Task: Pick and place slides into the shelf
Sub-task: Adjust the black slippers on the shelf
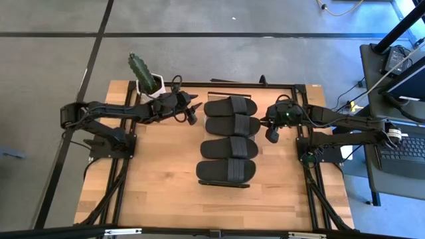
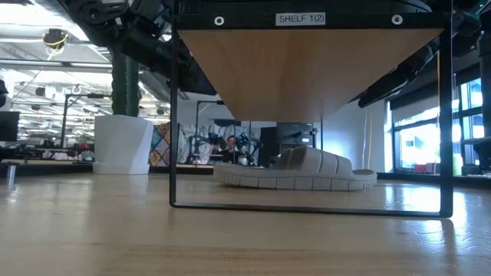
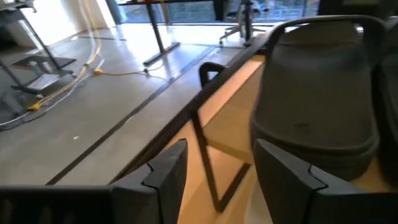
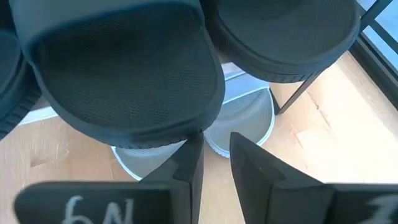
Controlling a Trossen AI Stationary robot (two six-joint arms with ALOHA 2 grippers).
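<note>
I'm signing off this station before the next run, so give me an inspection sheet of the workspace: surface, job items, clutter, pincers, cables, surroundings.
Surface: wooden tabletop, bare at the near end.
Job's things: four black slides on top of the shelf; pale slides on the table beneath it.
Clutter: potted cactus at the far left corner.
Grippers: left pincer open, left of the shelf; right pincer open, right of it; both empty.
Cables: yellow cable on the floor; more by the laptop.
Surroundings: a person far behind the table.
</note>
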